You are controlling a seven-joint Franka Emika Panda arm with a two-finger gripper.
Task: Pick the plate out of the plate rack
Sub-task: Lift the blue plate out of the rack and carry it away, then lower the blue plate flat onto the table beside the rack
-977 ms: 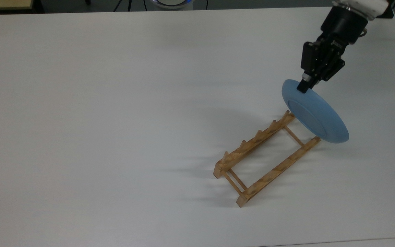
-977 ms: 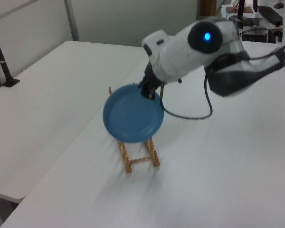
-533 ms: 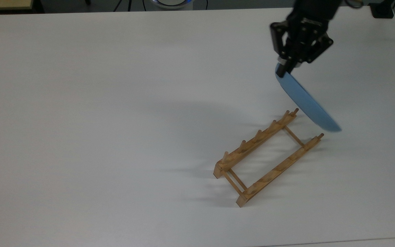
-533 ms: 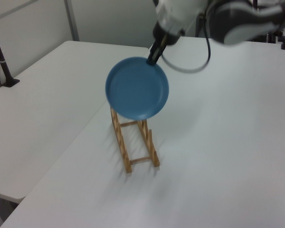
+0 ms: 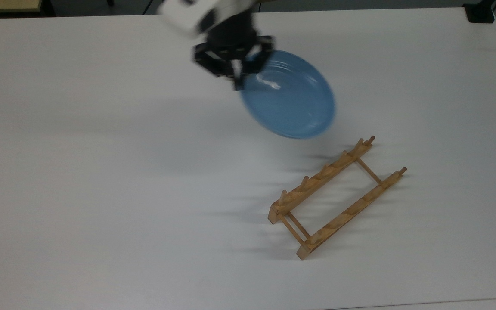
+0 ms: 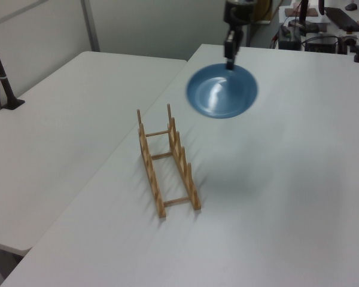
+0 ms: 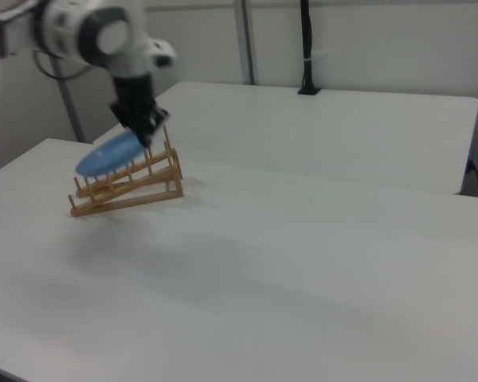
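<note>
Since 0.5 s before, the plate (image 5: pixel 289 94) had swung from edge-on beside the plate rack (image 5: pixel 336 198) to nearly flat, well apart to the top view's left – off the pegs. Glossy light-blue disc w/ raised rim; rack bare light-brown wood. Gripper (image 5: pixel 238 83) apparently pinched its rim – held above the white table (image 5: pixel 101 172).

Motion-blurred robot arm (image 5: pixel 200 13) cut off by the top view's upper edge, gripper (image 5: pixel 237 84) covering the blue plate's (image 5: pixel 289 101) rim.
</note>
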